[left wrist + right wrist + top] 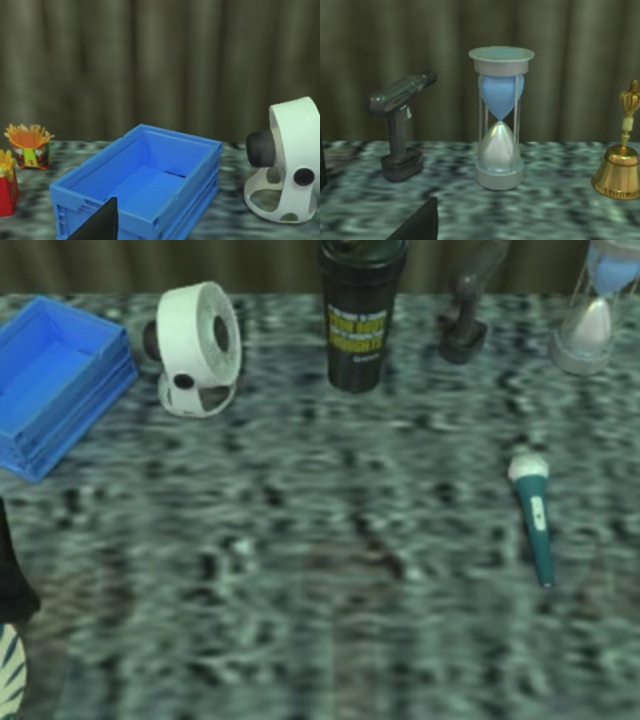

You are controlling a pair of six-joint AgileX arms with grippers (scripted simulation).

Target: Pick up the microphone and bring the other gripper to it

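Currently nothing is grasped: mic lies flat on the right side of the table, white head toward the far edge, teal handle pointing near, switch strip up. It sits well apart from everything else.

Left gripper shows only 1 dark fingertip in its wrist view; cannot tell if the fingers are spread or pressed together. The left arm is out of the top view. Right gripper is the same, 1 fingertip visible, finger state not readable, and it does not appear in the top view at all.

Risks, as I judge them:
- The handle is slim, round and tapering, so an off-centre pinch could roll it or squirt it out.
- Grabbing near the head leaves the long handle to sag or swing.
- A grip at mid-handle leaves little room for the second gripper to come in, so fingers could collide.
- The drill and hourglass stand far behind it; a high, wide reach could clip them.

Surface is mottled grey-green, stone-like and flat. A pleated dark curtain closes off the far side.
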